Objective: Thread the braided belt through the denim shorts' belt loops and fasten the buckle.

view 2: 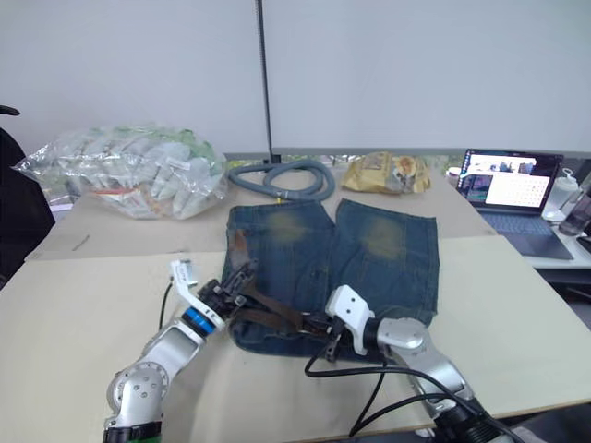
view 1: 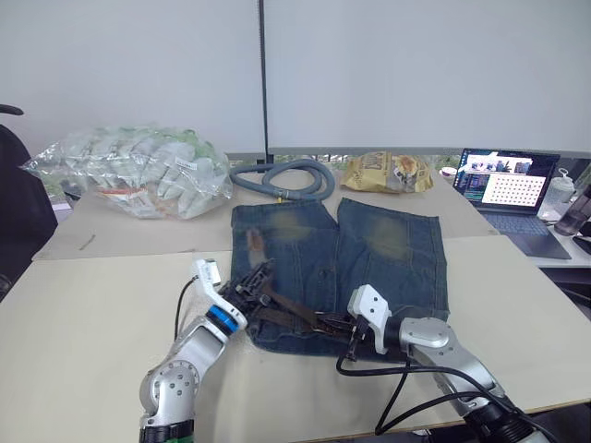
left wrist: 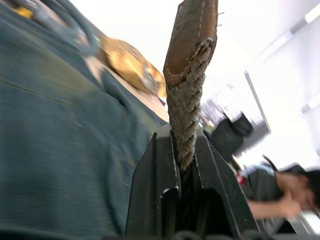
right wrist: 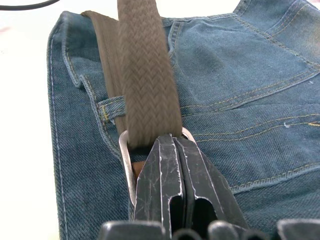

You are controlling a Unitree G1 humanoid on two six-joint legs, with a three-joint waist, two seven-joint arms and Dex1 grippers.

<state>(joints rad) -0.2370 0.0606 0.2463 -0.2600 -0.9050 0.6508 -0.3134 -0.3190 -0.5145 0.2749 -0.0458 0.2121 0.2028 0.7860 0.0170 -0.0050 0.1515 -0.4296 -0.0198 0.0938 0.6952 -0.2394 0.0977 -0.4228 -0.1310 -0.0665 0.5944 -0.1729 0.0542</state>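
The denim shorts lie flat on the table, waistband toward me. Across that waistband runs the dark brown braided belt. My left gripper is at the waistband's left end, shut on the belt's leather-capped tip, which stands up from between the fingers. Near the waistband's middle, my right gripper is shut at the silvery buckle. There one stretch of the belt passes through the buckle frame. A second stretch runs under a belt loop beside it.
Behind the shorts lie a grey corrugated hose, a full clear plastic bag and a yellow snack bag. An open laptop and a bottle stand at the right. Black cables trail from my right arm. A person sits in the background.
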